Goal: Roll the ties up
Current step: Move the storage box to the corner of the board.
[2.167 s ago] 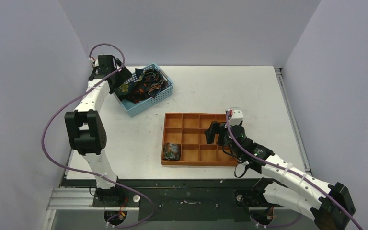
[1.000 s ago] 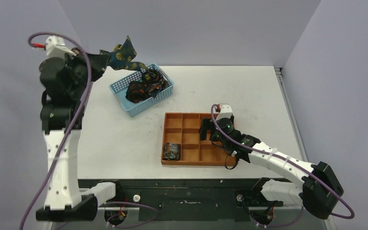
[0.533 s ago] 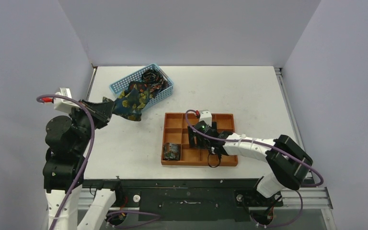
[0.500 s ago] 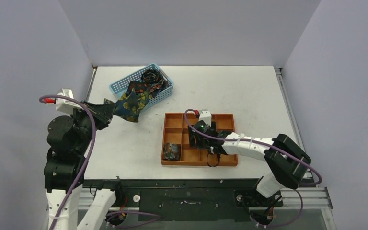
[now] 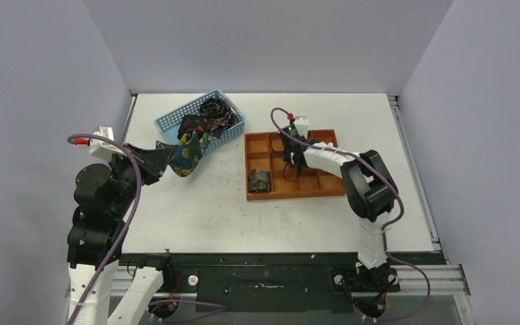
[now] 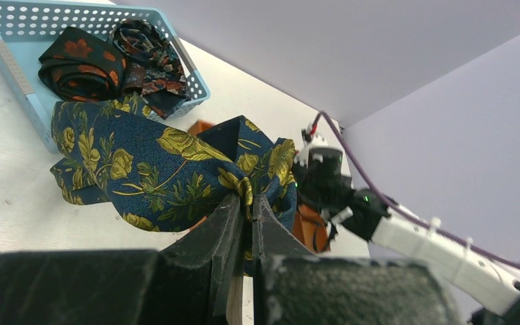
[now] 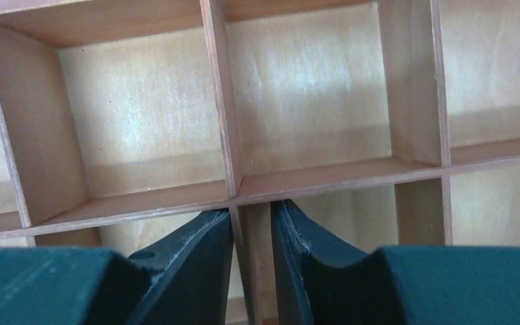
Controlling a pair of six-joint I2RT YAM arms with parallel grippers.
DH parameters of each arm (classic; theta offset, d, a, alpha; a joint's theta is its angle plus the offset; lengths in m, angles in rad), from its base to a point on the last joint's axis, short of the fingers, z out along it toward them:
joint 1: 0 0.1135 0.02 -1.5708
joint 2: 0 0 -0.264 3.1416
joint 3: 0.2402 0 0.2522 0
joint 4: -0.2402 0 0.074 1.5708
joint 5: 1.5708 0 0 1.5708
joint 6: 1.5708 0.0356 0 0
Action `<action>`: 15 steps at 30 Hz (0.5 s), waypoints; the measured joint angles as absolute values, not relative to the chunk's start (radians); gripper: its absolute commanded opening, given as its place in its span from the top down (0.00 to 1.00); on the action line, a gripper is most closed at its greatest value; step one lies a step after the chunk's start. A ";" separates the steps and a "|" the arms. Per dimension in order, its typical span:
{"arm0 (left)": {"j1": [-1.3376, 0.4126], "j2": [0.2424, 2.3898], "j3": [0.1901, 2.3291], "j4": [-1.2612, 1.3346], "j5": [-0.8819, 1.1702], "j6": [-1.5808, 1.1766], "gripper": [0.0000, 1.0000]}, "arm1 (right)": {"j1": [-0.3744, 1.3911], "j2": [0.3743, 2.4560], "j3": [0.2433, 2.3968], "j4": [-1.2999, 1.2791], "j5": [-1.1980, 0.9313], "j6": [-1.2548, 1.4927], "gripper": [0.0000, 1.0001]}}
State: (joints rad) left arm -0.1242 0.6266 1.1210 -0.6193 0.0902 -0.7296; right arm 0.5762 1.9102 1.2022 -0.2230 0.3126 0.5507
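1. Navy fabric, yellow-green floral: tie (image 6: 149, 169), one. It is bunched and pinched at a fold by the left claw (image 6: 247, 203), which is fully closed on the cloth. It hangs above the tabletop (image 5: 210, 217) at left of the top view, its far end near the basket's edge. It is probably held up so it can be laid flat for rolling.
2. Light-blue mesh basket (image 5: 170, 122), one, upper left. It serves as the stock bin, with at least two more dark ties (image 6: 74, 61), orange-printed and loosely coiled, inside.
3. Orange compartment tray (image 5: 291, 196), one, centre, apparently the store for finished rolls. One rolled tie (image 5: 259, 180) sits in its lower-left compartment.
4. Right claw (image 7: 252, 211), narrow. Its fingers straddle and pinch a tray partition, likely to steady or shift the tray.
5. Tally: at least four ties, one of them rolled.
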 measured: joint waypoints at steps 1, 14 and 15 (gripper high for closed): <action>-0.126 0.632 1.121 -0.616 0.094 -0.730 1.00 | 0.545 1.971 1.288 -0.238 0.315 0.539 0.73; -0.143 0.721 1.146 -0.571 0.171 -0.720 1.00 | 0.299 2.516 2.161 -0.430 0.245 0.505 0.14; -0.143 0.732 1.157 -0.570 0.176 -0.720 1.00 | 0.284 2.534 2.210 -0.447 0.229 0.511 0.09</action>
State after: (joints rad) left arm -0.1429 0.7319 1.1568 -0.5697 0.1761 -0.7204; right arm 0.2844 2.5343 2.2097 -0.4473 0.2295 0.5114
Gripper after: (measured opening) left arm 0.032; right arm 0.750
